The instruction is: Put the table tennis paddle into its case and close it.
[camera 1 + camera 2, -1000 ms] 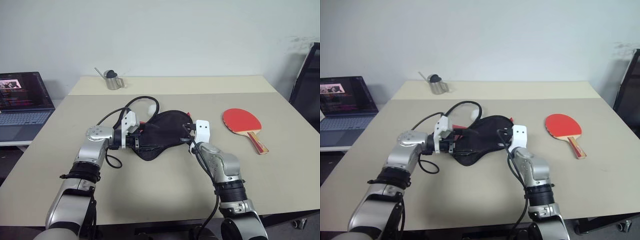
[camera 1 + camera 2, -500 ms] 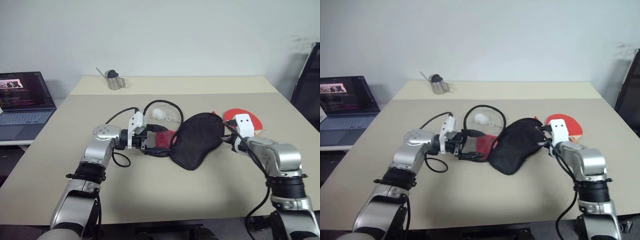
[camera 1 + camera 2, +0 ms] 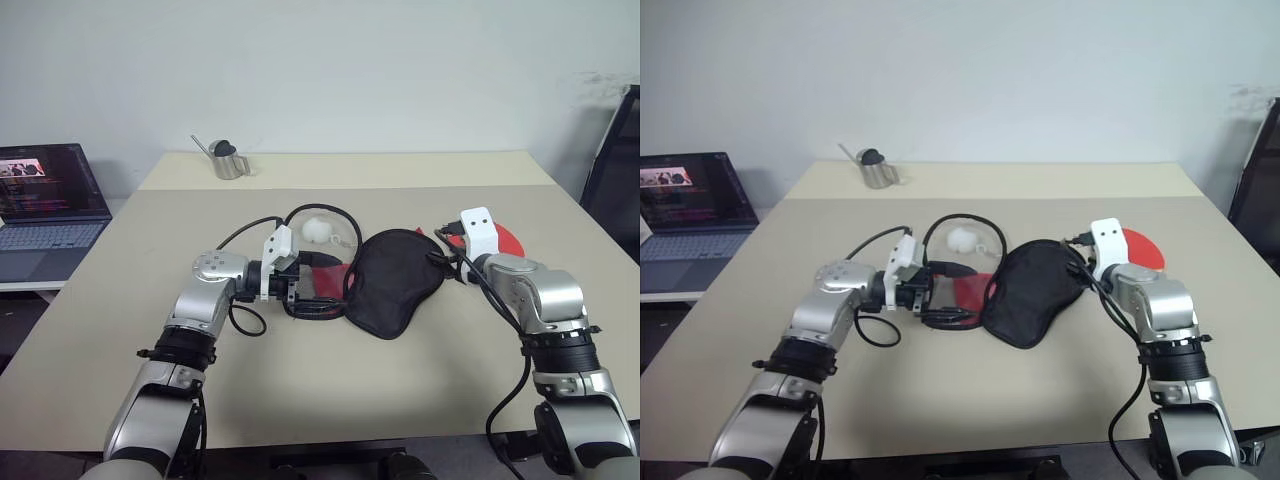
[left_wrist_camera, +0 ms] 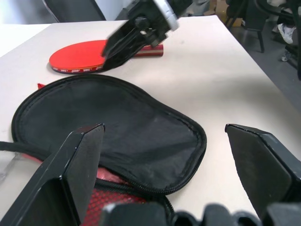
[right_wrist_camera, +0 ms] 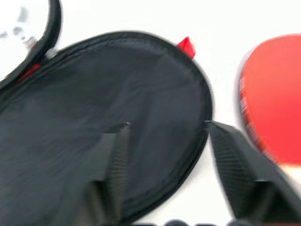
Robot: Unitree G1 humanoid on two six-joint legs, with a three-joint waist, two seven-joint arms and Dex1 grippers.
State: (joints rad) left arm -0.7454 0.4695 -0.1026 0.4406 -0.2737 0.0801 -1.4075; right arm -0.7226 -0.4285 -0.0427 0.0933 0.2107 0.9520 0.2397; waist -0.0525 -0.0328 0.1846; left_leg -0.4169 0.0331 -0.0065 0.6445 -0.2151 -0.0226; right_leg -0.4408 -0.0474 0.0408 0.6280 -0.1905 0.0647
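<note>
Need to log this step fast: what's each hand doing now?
Left hand: open, holding nothing, at the case.
Right hand: open, holding nothing.

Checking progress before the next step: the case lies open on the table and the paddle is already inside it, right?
Not quite. The case does lie open on the table, but the paddle is not inside it; it lies on the table beside the case, as the left wrist view shows.

The right pincer [image 3: 452,252] hides most of the table tennis paddle [image 3: 507,240], and the case [image 5: 103,136] looks blurred in the right wrist view.
</note>
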